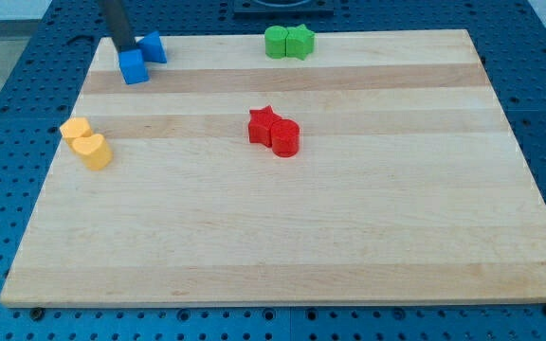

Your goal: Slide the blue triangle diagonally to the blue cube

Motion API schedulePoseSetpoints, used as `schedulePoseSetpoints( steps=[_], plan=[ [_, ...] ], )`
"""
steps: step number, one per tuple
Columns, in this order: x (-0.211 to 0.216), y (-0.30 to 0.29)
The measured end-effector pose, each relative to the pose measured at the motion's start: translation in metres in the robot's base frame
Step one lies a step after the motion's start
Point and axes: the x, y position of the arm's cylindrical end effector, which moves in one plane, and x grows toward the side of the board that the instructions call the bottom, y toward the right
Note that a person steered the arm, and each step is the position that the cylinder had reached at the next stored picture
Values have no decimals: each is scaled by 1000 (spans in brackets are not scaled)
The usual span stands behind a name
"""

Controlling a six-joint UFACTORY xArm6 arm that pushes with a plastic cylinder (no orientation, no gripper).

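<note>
The blue cube (134, 66) sits near the board's top left corner. The blue triangle (154, 47) is just above and to the right of it, touching or nearly touching it. My tip (123, 47) is at the rod's lower end, just left of the blue triangle and right above the blue cube, close to both.
A green pair of blocks (288, 42) sits at the top middle. A red star (263, 124) touches a red cylinder (285, 138) near the centre. Two yellow blocks (86, 143) lie at the left edge. The wooden board (301, 237) rests on a blue perforated table.
</note>
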Motion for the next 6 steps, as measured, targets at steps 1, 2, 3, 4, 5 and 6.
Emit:
schedulePoseSetpoints(
  steps=[1,2,3,4,5,6],
  plan=[
    [0,3],
    [-3,-17],
    [-35,-29],
    [-43,-6],
    [-24,37],
    [-19,55]
  ],
)
